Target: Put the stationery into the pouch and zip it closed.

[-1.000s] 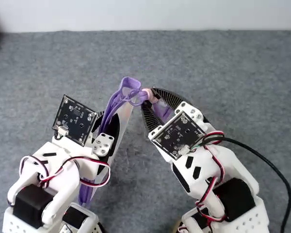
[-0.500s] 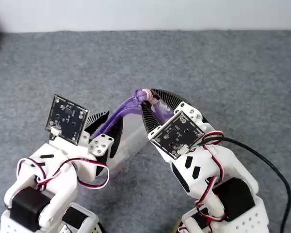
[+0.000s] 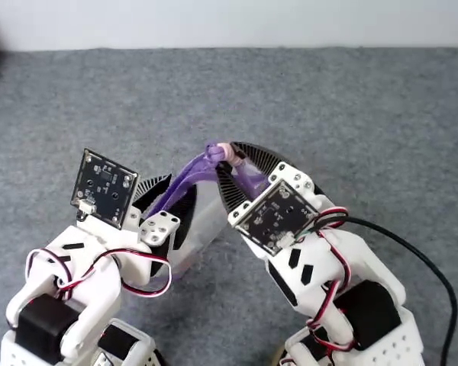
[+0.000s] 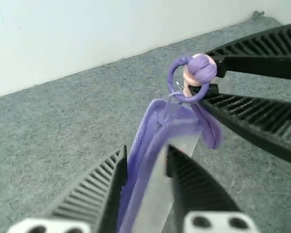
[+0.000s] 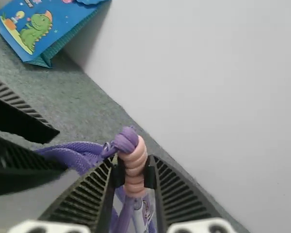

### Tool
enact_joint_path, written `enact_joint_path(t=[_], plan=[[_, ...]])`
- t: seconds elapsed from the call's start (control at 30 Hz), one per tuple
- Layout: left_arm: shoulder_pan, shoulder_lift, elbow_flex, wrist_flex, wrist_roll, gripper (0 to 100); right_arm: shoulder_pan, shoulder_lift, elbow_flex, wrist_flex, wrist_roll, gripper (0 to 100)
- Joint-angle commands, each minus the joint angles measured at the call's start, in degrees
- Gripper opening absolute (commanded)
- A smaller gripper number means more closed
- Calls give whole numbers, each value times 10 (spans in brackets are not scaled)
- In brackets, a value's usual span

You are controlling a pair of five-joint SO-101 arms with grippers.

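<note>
Pouch [image 3: 202,217], between left pincer's part-open jaws, was still joined to zip-pull cord [image 3: 223,150] pinched by right pincer [image 5: 133,167]; zipping judged nearly done.

The pouch [image 3: 201,221] has a clear, smooth, faintly glossy plastic body edged with purple woven zip tape [image 4: 144,145]. Its zip pull [image 5: 133,170] is soft purple cord wound with smooth pale pink coils. The jaws are matt black plastic, ribbed along their faces, and the arm shells [image 3: 366,267] are smooth white plastic with a slight sheen. Grey felt-like cloth, rough and matt, covers the tabletop [image 3: 351,114]. The wall [image 5: 208,73] behind is matt white, and the blue bag [image 5: 43,24] looks like printed paper.
</note>
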Motion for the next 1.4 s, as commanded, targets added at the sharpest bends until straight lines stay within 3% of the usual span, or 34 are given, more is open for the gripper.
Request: enact_joint_path(t=[0.0,0.43,0.83,1.37], plan=[[-5,1,-32,-18,-4,196,-23,-13,-42,1,7,7],[-5,-3,-32,-13,-20,194,-55,-13,-49,4,34,7],[-3,-4,-32,5,-53,61,-54,-9,-48,1,34,7],[-4,-4,-31,7,-72,13,57,62,-40,-89,31,7]])
